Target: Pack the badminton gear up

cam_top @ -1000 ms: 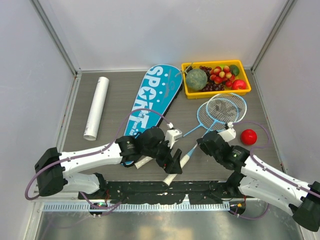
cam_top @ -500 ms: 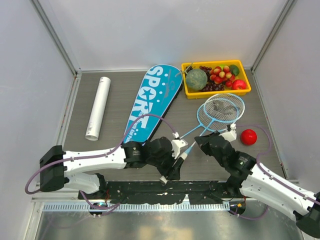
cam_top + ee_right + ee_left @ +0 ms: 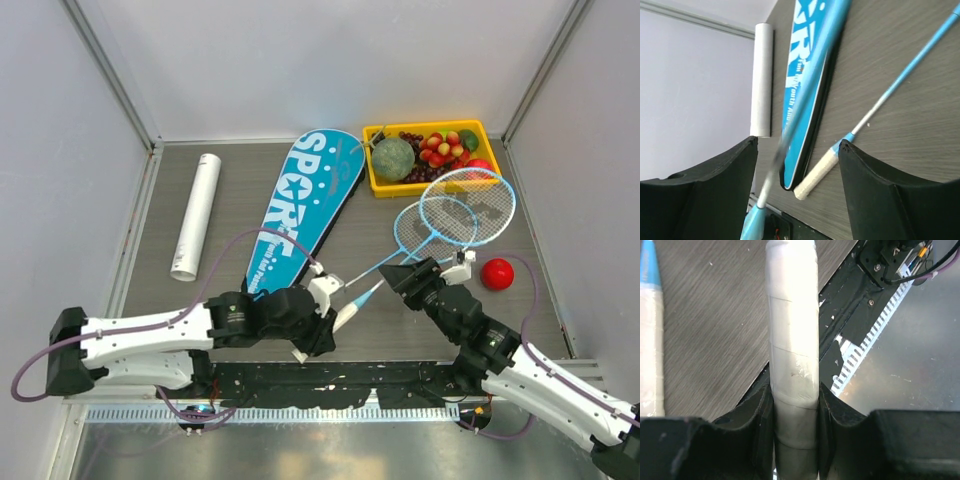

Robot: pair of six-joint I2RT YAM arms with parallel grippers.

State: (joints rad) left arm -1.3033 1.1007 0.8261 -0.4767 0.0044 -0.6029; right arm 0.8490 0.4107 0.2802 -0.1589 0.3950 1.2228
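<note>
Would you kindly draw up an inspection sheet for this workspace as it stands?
Surface: dark wood-grain table, flat.
Job's things: held racket, second racket, white tube, SPORT bag.
Clutter: yellow fruit tray, red fruit.
Grippers: left gripper fingers clamp held racket's handle; right gripper open, its shaft between the fingers.
Cables: purple cables loop off both arms.
Surroundings: grey walls, metal frame.

At the tabletop's [image 3: 235, 190] front, the left end effector [image 3: 320, 330] clasps a white racket handle [image 3: 346, 314], while the right end effector [image 3: 412, 273] sits over the shafts below 2 overlapping racket heads [image 3: 467, 206]. A white tube [image 3: 193, 217], blue bag [image 3: 300, 210], yellow fruit tray [image 3: 425, 188] and red fruit [image 3: 497, 273] lie around them.
</note>
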